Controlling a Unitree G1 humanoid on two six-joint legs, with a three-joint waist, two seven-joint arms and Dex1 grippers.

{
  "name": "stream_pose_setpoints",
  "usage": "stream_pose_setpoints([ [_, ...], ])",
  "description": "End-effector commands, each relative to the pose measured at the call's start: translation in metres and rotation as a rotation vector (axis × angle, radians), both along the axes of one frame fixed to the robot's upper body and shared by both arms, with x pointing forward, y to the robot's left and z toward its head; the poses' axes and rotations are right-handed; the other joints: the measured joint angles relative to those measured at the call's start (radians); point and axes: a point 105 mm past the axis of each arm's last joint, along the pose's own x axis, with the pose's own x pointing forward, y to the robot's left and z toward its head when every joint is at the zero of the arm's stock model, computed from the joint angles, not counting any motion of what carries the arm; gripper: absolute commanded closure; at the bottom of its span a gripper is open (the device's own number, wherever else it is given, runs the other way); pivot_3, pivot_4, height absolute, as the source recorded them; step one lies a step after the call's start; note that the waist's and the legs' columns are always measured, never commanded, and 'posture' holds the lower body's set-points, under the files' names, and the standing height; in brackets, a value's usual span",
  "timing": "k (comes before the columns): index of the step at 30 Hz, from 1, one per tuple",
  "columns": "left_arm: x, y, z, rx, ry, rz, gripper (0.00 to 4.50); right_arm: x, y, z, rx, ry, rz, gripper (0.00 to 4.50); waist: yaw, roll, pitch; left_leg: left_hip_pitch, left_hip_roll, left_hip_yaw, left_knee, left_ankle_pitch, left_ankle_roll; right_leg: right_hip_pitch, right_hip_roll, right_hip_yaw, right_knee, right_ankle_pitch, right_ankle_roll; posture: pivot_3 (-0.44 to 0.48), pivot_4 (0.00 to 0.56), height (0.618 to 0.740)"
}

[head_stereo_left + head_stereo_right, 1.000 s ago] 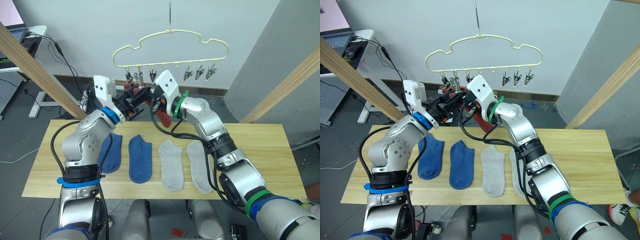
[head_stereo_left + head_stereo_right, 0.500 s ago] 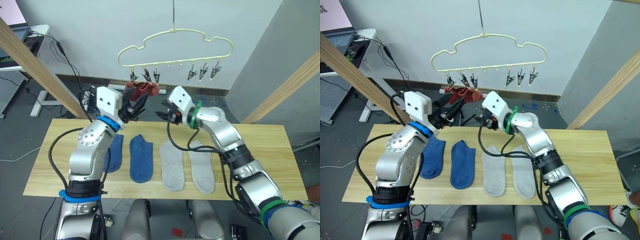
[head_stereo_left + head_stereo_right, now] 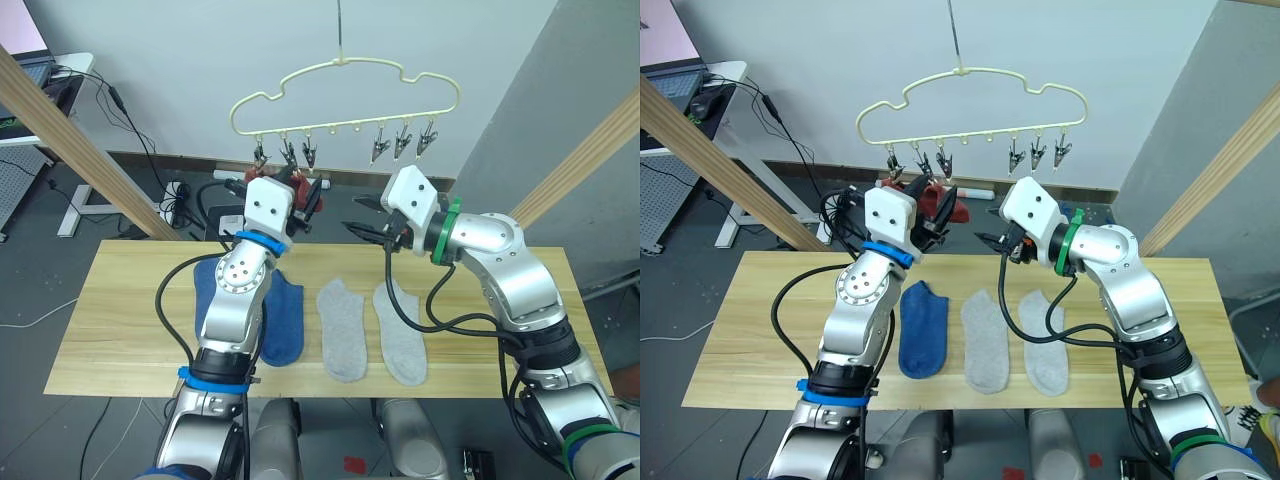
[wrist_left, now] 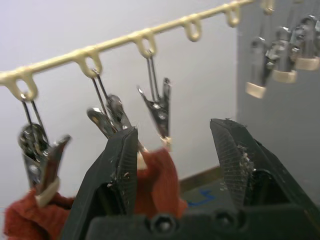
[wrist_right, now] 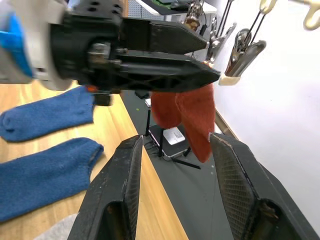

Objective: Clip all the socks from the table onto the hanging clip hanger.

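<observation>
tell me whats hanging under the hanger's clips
A rust red sock hangs from the leftmost clips of the hanger. The left gripper covers part of it. The right clips hold nothing.

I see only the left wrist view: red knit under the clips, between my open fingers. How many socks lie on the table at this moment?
Observer: Four lie on the table: two blue socks and two grey socks, in one row. The left arm partly hides one of the blue ones.
Operator: Where is the right end effector?
Observer: The right end effector is open and holds nothing. It is below the clip hanger, above the table's far edge, apart from the red knit.
Operator: Does the red knit hang freely?
Observer: Yes. In the right wrist view the red knit hangs down from a clip in two lobes. I cannot tell if it is one sock or two.
</observation>
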Motion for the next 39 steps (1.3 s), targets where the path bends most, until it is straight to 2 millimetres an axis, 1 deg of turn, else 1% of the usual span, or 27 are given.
stream_pose_setpoints([
  [1, 0.002, -0.006, 0.01, -0.017, -0.047, -0.009, 1.97, -0.005, -0.006, 0.016, 0.04, -0.042, -0.014, 2.33, 0.0, 0.0, 0.0, 0.0, 0.0, 0.0, 0.0, 0.0, 0.0, 0.0, 0.0, 0.0, 0.0, 0.0, 0.0, -0.274, 0.322, 0.74],
  [8, 0.012, -0.008, 0.011, -0.035, -0.048, -0.002, 1.97, -0.007, -0.009, 0.023, 0.048, -0.055, -0.006, 2.33, -0.002, 0.0, 0.0, 0.0, 0.0, 0.0, 0.0, 0.0, 0.0, 0.0, 0.0, 0.0, 0.0, 0.0, 0.0, -0.289, 0.322, 0.74],
  [13, 0.018, -0.009, 0.017, -0.041, -0.073, 0.036, 1.97, -0.01, -0.01, 0.031, 0.079, -0.088, 0.022, 2.33, -0.003, 0.0, 0.0, 0.0, 0.0, 0.0, 0.0, 0.0, 0.0, 0.0, 0.0, 0.0, 0.0, 0.0, 0.0, -0.292, 0.321, 0.74],
  [19, 0.024, -0.01, 0.029, -0.066, -0.109, 0.072, 1.97, -0.011, -0.01, 0.033, 0.094, -0.097, 0.035, 2.33, -0.005, 0.0, 0.0, 0.0, 0.0, 0.0, 0.0, 0.0, 0.0, 0.0, 0.0, 0.0, 0.0, 0.0, 0.0, -0.294, 0.318, 0.74],
  [27, 0.023, -0.014, 0.039, -0.099, -0.125, 0.08, 1.97, -0.009, -0.011, 0.034, 0.099, -0.099, 0.029, 2.33, -0.006, 0.0, 0.0, 0.0, 0.0, 0.0, 0.0, 0.0, 0.0, 0.0, 0.0, 0.0, 0.0, 0.0, 0.0, -0.293, 0.319, 0.74],
  [32, 0.023, -0.014, 0.039, -0.106, -0.122, 0.095, 1.97, -0.008, -0.012, 0.034, 0.102, -0.094, 0.029, 2.33, -0.006, 0.0, 0.0, 0.0, 0.0, 0.0, 0.0, 0.0, 0.0, 0.0, 0.0, 0.0, 0.0, 0.0, 0.0, -0.289, 0.318, 0.74],
  [35, 0.022, -0.014, 0.039, -0.103, -0.121, 0.104, 2.5, -0.008, -0.012, 0.034, 0.106, -0.09, 0.028, 2.27, -0.006, 0.0, 0.0, 0.0, 0.0, 0.0, 0.0, 0.0, 0.0, 0.0, 0.0, 0.0, 0.0, 0.0, 0.0, -0.289, 0.321, 0.74],
  [39, 0.02, -0.013, 0.04, -0.098, -0.124, 0.109, 3.78, -0.009, -0.012, 0.033, 0.106, -0.085, 0.029, 2.27, -0.006, 0.0, 0.0, 0.0, 0.0, 0.0, 0.0, 0.0, 0.0, 0.0, 0.0, 0.0, 0.0, 0.0, 0.0, -0.288, 0.32, 0.74],
])
